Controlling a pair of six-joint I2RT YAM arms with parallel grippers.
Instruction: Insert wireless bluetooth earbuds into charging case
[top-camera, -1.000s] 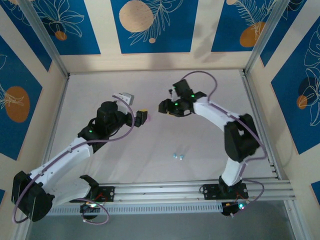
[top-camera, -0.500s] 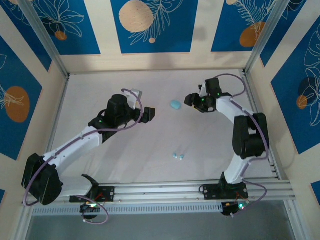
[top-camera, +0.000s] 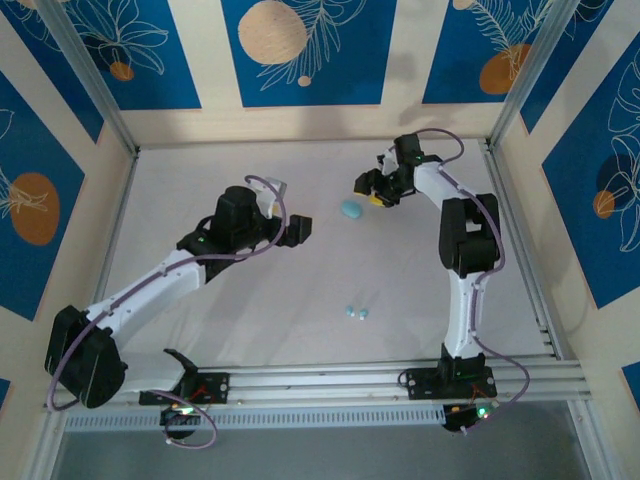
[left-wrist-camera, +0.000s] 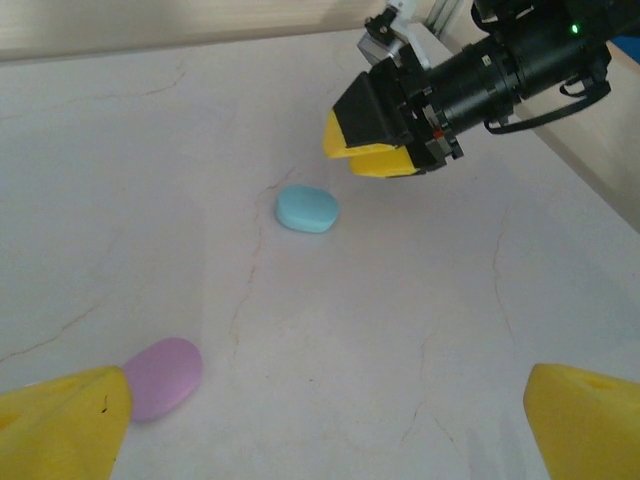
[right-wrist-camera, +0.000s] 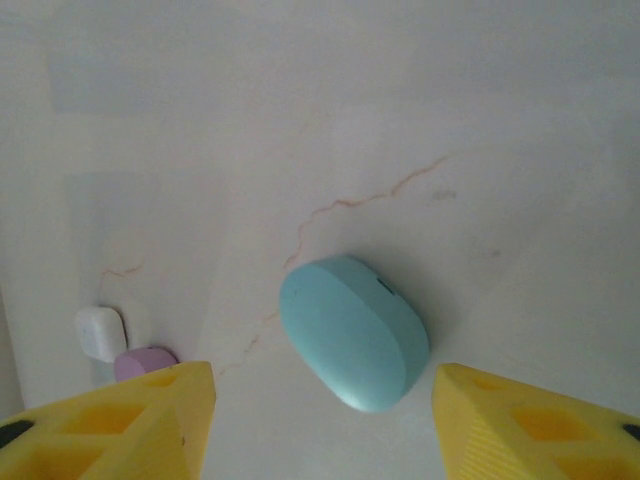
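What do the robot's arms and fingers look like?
The left arm and right arm have white links, black joints and a lilac cable looping along each. Small green lights glow on them. The left gripper and right gripper are black, with blocky yellow fingers; the right ones show moulded hollows.

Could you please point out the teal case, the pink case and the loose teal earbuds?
teal case (right-wrist-camera: 352, 332), right wrist view, middle of its closed top.
pink case (left-wrist-camera: 162, 377), left wrist view, middle of its top.
teal earbuds (top-camera: 363, 315), top external view, on one bud of the pair.
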